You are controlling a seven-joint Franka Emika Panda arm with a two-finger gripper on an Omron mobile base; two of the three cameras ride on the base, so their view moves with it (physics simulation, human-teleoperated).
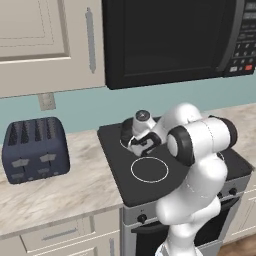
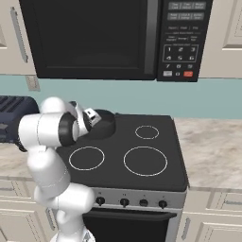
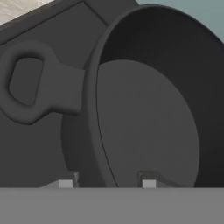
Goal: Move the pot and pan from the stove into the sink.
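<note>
Dark grey and matte, the pot (image 3: pixel 148 122) sits on the rear left burner of the stove (image 2: pixel 142 160), where the gripper (image 3: pixel 107 181) has its two fingers open astride the pot's wall, one inside and one outside, beside its loop handle (image 3: pixel 30 83).

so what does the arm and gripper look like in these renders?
Glossy white rounded arm segments with dark grey/black joint rings; a round grey cap tops the wrist. The gripper has two small dark fingers with pale grey tips. No cables or markings are visible.
</note>
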